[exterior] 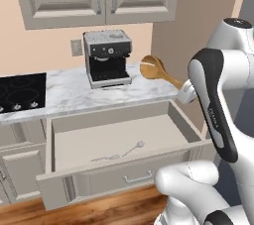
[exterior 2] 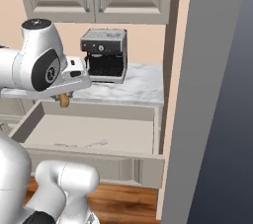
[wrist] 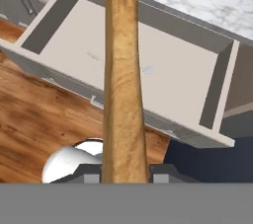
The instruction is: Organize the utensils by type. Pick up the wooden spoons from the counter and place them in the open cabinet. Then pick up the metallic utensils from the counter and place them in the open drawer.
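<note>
While carried: gripper [wrist: 125, 176] clamped on wooden spoon [exterior: 158, 70] handle, above open drawer [exterior: 59, 135].
Risk: long handle pivots, slips; lands among metal spoons [exterior: 133, 148].

Coffee machine [exterior: 107, 58] blocks counter [exterior: 64, 92] rear; open drawer [exterior: 74, 142] interior mostly free.

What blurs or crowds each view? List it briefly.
Hand view: the wooden spoon handle, held in the end effector, looms large and soft-edged, hiding part of the open drawer. Left base view: flat even light, metal spoons faint. Right base view: a wall panel blocks the right.
</note>
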Tool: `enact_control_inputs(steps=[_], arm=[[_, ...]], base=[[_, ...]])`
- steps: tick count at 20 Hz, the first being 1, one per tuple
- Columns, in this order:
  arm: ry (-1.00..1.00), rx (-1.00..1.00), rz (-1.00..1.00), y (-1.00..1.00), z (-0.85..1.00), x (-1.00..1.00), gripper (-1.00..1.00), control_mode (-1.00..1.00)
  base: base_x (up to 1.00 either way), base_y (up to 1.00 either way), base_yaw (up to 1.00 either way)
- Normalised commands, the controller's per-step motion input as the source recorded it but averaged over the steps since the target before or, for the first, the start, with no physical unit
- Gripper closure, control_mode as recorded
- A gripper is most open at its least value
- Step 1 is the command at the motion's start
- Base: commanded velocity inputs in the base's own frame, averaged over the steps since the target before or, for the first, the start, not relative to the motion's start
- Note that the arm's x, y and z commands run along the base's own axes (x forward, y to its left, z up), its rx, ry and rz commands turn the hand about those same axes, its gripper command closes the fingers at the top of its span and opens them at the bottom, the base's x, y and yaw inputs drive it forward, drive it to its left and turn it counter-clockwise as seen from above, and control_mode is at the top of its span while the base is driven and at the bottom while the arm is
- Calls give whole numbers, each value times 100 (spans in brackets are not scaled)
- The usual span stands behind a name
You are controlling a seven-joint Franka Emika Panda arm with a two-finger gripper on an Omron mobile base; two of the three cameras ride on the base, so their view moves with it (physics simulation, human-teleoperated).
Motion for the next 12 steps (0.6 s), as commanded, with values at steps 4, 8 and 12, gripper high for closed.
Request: enact_control_inputs(steps=[4, 8, 12], arm=[[0, 0, 0, 0, 0, 0, 100, 100], [0, 0, 0, 0, 0, 0, 100, 100], [0, 0, 0, 0, 0, 0, 100, 100]], base=[[-2, 1, 0], [-60, 57, 25], [-31, 77, 77]])
